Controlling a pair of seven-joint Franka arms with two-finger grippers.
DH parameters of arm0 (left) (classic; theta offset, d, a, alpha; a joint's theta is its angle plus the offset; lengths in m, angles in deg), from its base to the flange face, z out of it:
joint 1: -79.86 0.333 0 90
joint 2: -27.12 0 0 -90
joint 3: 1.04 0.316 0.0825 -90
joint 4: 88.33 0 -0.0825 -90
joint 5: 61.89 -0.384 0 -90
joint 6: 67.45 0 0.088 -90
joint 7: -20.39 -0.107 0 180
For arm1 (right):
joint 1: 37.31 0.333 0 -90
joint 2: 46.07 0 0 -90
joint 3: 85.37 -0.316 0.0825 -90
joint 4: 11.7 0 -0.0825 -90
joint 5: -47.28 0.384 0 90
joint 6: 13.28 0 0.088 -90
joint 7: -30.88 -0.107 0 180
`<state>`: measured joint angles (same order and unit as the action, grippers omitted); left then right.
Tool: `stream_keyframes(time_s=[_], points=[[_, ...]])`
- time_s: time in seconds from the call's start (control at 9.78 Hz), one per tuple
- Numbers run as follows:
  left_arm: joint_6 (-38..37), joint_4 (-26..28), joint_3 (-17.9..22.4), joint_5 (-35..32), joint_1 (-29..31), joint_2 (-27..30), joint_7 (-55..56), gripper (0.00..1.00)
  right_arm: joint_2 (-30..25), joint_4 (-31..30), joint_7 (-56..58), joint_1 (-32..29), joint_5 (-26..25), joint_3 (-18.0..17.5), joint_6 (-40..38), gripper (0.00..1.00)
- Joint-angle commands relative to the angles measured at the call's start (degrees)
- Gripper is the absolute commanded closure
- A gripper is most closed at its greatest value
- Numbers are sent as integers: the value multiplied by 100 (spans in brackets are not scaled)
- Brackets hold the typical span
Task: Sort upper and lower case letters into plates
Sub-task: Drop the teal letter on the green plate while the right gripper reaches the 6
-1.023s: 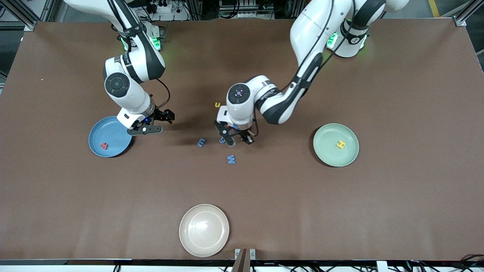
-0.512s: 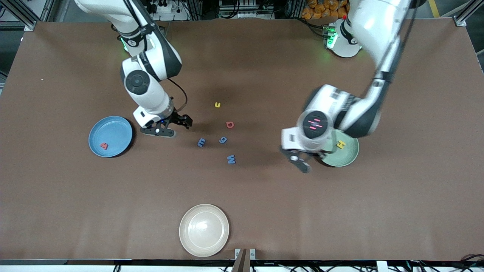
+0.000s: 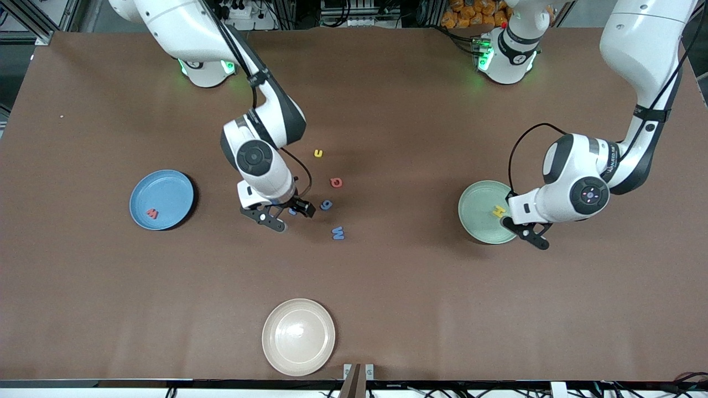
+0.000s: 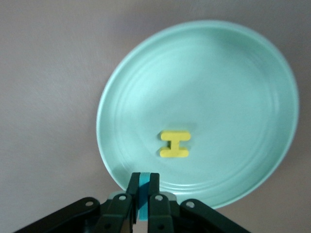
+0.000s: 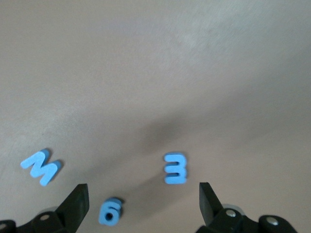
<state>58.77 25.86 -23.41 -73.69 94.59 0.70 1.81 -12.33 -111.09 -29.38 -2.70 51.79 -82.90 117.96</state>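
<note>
My left gripper (image 3: pixel 531 235) is shut on a teal letter (image 4: pixel 144 194) over the rim of the mint green plate (image 3: pixel 477 205), which holds a yellow H (image 3: pixel 498 210). The plate (image 4: pixel 218 73) and the H (image 4: pixel 174 144) also show in the left wrist view, beside the gripper (image 4: pixel 144 177). My right gripper (image 3: pixel 287 214) is open, low over the blue m (image 5: pixel 175 168), with the blue g (image 5: pixel 111 212) between its fingers too. A blue w (image 3: pixel 338 233), blue g (image 3: pixel 326 205), red letter (image 3: pixel 336 182) and yellow u (image 3: pixel 318 153) lie mid-table. The sky blue plate (image 3: pixel 166 190) holds a red w (image 3: pixel 152 212).
A cream-white plate (image 3: pixel 298 337) sits near the table edge closest to the front camera. The blue w (image 5: pixel 41 166) lies outside my right gripper's fingers (image 5: pixel 77 204) in the right wrist view.
My left arm swung from the middle letters to the mint green plate, carrying the teal letter. My right arm moved from the sky blue plate to over the blue m.
</note>
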Motion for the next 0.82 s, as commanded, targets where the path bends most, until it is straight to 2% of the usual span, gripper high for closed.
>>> stream_keyframes(time_s=[0.0, 0.2, 0.31, 0.41, 0.51, 0.61, 0.72], points=[[193, 428, -188, 20, -22, 261, 492, 100, 457, 350, -660, 273, 137, 26, -72, 0], [210, 507, -310, 28, -207, 235, 1396, 100, 493, 342, -732, 423, 663, 26, 16, 0], [210, 499, -398, 28, -242, 200, 1784, 69, 502, 341, -741, 432, 787, 26, 129, 0], [210, 472, -408, 28, -234, 165, 1909, 26, 528, 333, -741, 484, 849, 26, 296, 0], [201, 446, -416, 28, -234, 190, 1911, 20, 650, 333, -741, 572, 841, 35, 367, 0], [201, 385, -460, 28, -234, 191, 1919, 0, 738, 315, -749, 616, 832, 43, 594, 0], [201, 271, -565, 28, -234, 191, 1911, 0, 817, 315, -784, 617, 832, 43, 701, 0]])
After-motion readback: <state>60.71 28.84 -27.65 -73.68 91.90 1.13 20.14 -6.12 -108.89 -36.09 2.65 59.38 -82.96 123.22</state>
